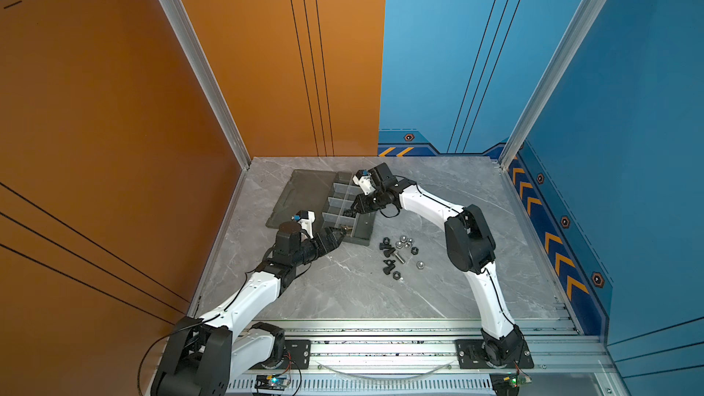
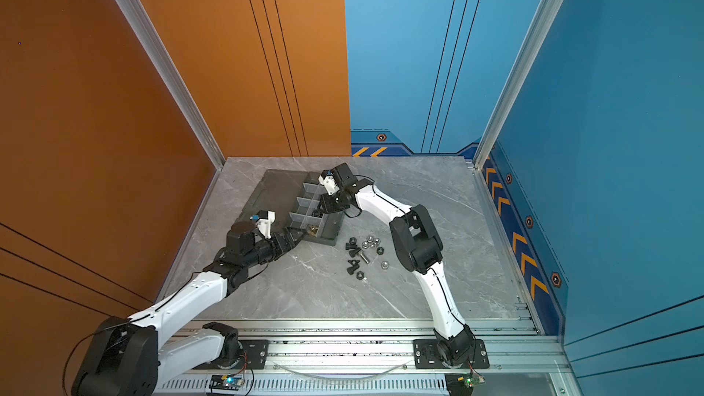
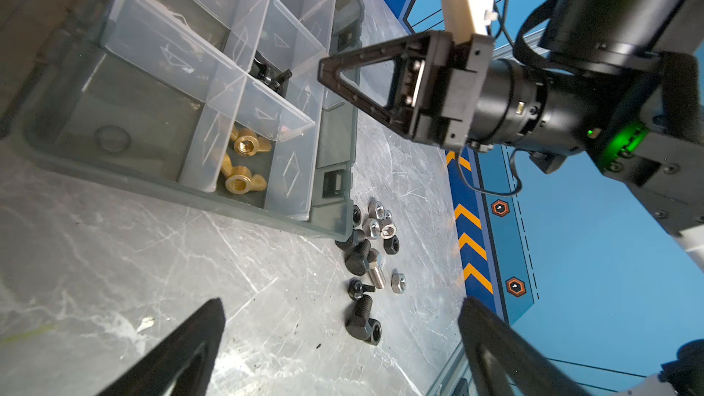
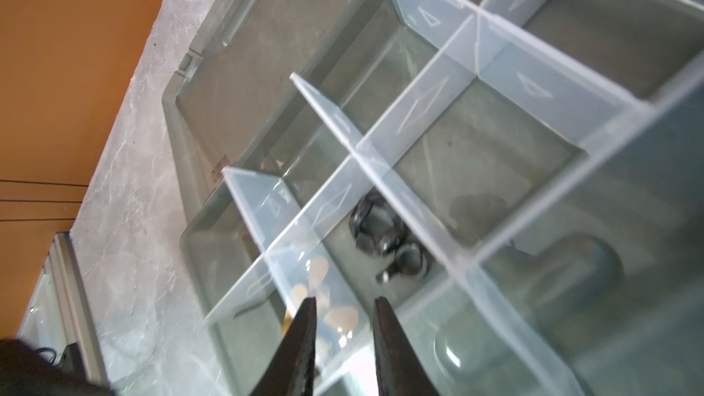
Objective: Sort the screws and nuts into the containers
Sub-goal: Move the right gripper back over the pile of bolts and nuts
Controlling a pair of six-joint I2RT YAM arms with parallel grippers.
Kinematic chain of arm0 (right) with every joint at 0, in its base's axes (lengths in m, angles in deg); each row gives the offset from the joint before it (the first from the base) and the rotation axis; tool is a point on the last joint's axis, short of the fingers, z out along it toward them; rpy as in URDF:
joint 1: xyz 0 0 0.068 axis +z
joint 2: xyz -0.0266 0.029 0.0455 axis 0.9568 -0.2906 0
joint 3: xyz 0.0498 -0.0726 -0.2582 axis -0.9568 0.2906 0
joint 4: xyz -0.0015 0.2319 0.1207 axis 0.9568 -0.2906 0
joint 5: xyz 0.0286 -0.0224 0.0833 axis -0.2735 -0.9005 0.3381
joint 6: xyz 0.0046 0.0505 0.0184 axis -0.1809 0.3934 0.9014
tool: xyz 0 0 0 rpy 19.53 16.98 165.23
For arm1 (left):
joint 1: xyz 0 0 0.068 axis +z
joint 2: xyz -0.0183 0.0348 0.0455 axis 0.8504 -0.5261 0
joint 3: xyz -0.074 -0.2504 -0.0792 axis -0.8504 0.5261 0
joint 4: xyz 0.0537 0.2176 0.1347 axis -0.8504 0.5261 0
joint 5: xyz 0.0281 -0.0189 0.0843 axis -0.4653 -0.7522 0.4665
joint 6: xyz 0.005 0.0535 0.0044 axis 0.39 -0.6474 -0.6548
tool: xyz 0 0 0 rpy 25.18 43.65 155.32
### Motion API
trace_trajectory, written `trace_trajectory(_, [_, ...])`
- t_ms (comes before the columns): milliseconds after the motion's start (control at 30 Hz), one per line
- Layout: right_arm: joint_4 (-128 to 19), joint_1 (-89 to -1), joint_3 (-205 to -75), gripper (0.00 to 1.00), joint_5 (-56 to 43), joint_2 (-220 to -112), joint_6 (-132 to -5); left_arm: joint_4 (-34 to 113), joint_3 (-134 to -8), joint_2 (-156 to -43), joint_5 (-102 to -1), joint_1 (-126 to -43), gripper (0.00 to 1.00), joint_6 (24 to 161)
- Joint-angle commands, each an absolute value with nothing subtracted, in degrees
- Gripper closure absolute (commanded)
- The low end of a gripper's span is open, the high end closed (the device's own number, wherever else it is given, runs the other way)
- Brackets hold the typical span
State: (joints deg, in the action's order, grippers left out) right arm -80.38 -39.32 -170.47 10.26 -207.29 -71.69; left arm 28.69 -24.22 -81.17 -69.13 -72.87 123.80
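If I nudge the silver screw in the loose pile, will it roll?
Probably: the silver screw lies on its side on the smooth table, so it should roll, curving around its head. The black screw beside it would likely shift too.

Shiny brass nuts [image 3: 245, 144], translucent plastic dividers [image 3: 171, 43]

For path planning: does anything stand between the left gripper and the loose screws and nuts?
Nothing visible: bare table lies between the open left gripper and the screws and nuts; the tray sits alongside.
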Motion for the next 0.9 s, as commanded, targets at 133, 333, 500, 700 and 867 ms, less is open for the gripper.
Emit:
trace_trajectory(133, [-84.13,-40.96,-157.92,0.7,9.52,-193.28,-74.19,28.67,-23.93,-80.35,-69.44,-72.76,0.02,124.39])
trace_trajectory(333, [-85.83,-41.95,-145.74,0.66,7.16,-183.99,-74.78,29.55,-24.7,-80.82,-68.71,-73.59,0.02,124.08])
trace_trajectory(500, [-88.26,-42.17,-137.93,0.63,3.46,-178.98,-75.08,29.52,-25.4,-81.88,-68.54,-74.15,0.02,123.92])
trace_trajectory(700, [-89.25,-42.43,-131.48,0.62,2.6,-176.96,-74.72,29.28,-25.89,-82.89,-68.26,-74.6,0.02,123.91])
trace_trajectory(867, [-88.03,-42.08,-128.25,0.62,5.52,-176.52,-74.32,29.24,-26.25,-83.72,-68.27,-74.85,0.02,123.95])
